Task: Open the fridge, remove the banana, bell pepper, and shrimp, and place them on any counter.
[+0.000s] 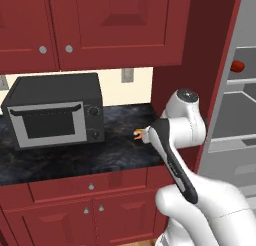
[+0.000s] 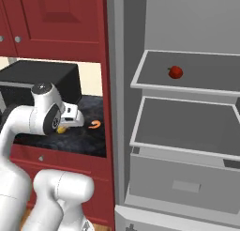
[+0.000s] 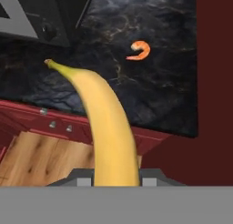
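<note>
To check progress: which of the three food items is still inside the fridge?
The bell pepper, red, sits on the upper shelf of the fridge. The shrimp lies on the counter; the banana is in the gripper.

Red wooden upper cabinets (image 1: 95, 25) with silver knobs hung over a cream wall (image 1: 137, 85) carrying a grey outlet plate (image 1: 127, 75). A black microwave (image 1: 55, 110) stood at the left (door shut, two knobs on its right side). Red lower cabinets (image 1: 90, 207) sat beneath. Light wood plank floor (image 3: 41, 159) showed below.
</note>
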